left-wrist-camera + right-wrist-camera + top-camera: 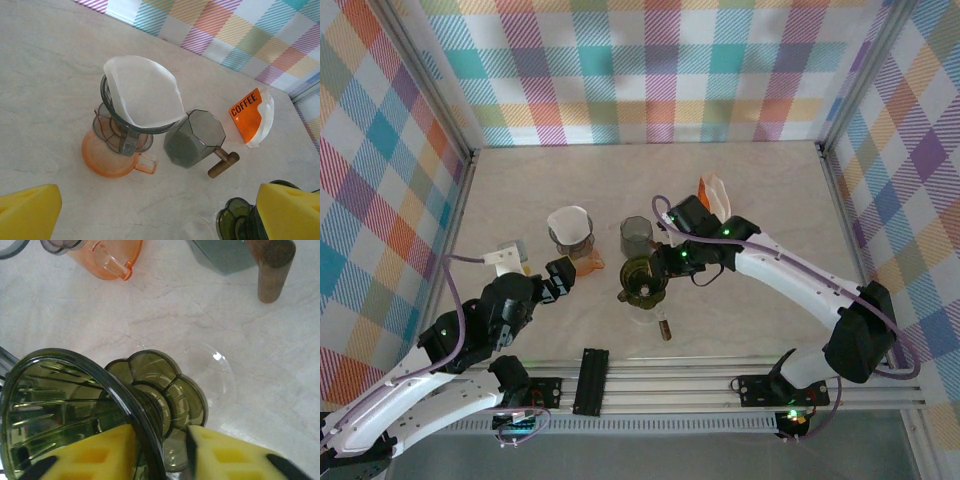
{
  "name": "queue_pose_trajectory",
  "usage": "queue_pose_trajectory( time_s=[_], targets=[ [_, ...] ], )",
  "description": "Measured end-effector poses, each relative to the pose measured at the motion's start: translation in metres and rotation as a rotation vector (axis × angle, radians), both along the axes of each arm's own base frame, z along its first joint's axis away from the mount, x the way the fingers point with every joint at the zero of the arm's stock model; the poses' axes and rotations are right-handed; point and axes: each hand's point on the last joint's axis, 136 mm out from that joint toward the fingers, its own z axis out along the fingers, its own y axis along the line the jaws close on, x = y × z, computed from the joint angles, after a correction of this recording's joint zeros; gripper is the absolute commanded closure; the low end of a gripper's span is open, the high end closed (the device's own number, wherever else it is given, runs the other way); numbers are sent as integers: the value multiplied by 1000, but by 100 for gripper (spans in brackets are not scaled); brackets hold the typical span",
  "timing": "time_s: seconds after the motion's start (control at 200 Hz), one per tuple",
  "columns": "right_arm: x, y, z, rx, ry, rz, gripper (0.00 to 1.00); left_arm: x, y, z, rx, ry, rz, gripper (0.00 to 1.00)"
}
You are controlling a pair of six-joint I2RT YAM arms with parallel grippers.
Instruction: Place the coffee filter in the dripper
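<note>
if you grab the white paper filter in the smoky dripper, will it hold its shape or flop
Likely very light and floppy: the paper filter looks thin, with a wavy rim rising above the dripper. It stands open as a cone, so a gentle lift by the rim may keep its shape; a firm pinch would probably crease it.

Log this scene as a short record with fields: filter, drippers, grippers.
filter: white paper coffee filter, seated in grey plastic dripper on orange translucent carafe
other dripper: green translucent dripper, empty, its rim between the right gripper yellow pads
right gripper: straddling that rim; clamped or loose, cannot tell
left gripper: open, empty, above the pale marbled table
</note>
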Motion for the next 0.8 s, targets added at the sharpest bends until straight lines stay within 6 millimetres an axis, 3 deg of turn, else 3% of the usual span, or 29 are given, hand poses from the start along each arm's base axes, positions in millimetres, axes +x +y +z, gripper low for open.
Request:
queue_pose_trajectory(
  time_s=[0.075, 0.175, 0.315, 0.465, 0.635, 0.805],
  targets=[
    [1, -1, 0, -3, -3, -8, 33, 0, 0, -1, 0, 2, 1, 0],
    [4, -4, 2, -13, -27, -16, 27, 0, 0, -2, 2, 5, 1, 0],
    [11, -13, 13, -29, -95, -48, 23, 0, 0, -2, -3, 6, 3, 0],
    [33, -39, 29, -33, -165, -143, 22, 1, -1, -3, 0, 10, 3, 0],
    [85, -89, 37, -51, -241, -324, 28, 3, -9, -7, 10, 24, -18, 0],
    [134, -128, 20, -112, -263, -437, 48, 5, -14, -9, 23, 30, -30, 0]
  ],
)
